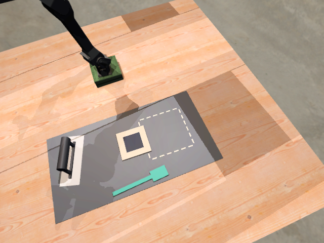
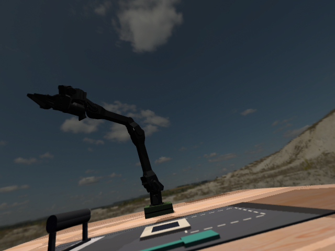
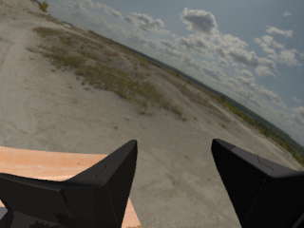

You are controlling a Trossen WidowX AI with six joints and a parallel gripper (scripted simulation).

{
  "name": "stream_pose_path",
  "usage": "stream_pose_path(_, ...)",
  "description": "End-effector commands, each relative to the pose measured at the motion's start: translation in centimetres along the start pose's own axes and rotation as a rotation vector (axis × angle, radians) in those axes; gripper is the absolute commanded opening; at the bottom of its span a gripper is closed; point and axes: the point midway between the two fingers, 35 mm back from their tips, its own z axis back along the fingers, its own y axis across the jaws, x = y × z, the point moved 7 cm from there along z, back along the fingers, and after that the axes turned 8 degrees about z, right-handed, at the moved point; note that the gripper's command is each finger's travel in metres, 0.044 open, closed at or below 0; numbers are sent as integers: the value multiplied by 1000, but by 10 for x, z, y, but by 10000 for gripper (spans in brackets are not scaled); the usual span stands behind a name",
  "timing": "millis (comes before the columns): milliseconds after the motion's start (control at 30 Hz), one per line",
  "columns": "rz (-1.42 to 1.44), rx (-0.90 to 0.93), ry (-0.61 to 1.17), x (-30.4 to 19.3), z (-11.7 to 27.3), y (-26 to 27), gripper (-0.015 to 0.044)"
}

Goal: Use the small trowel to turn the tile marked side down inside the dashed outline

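Tile (image 1: 119, 144) (image 2: 146, 233): flat on the mat (image 1: 78, 206) (image 2: 257, 228), dark marked square facing up; one edge lies over a side of the dashed outline (image 1: 178, 109) (image 2: 263, 214), most of the tile outside it. Not turned.
Teal trowel (image 1: 159, 173) (image 2: 201, 237): presumably the small trowel meant; flat on the mat, near its long edge, apart from the tile.
Black-handled float (image 1: 63, 154) (image 2: 70, 220): pale plate down at the mat's other end, handle raised.
Claw (image 2: 34, 100) (image 3: 175, 144): fingers apart, nothing between them; high above the work and off to one side.
Arm (image 1: 74, 30) (image 2: 114, 116): rising from its green base (image 1: 117, 76) (image 2: 149, 213), then reaching outward.
Step in hand: judged to be the approach, trowel not yet taken.
Hazard, pick-up: the thin handle offers little height; fingers set too high may miss it, too low may press the mat.
Hazard, flip: a blade entering steeply could shove the tile instead of lifting it; too little turn would drop it back marked side up.
Hazard, landing: a tile tipped over crookedly might cross the outline.
Hazard, mix-up: choosing the float.
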Motion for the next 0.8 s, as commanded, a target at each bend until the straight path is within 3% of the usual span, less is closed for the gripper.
stream_pose_path(0,-81,70,107,-22,-20,25,270)
stream_pose_path(367,-237,257,391,-72,-54,99,270)
stream_pose_path(767,-311,427,684,-110,-64,174,270)
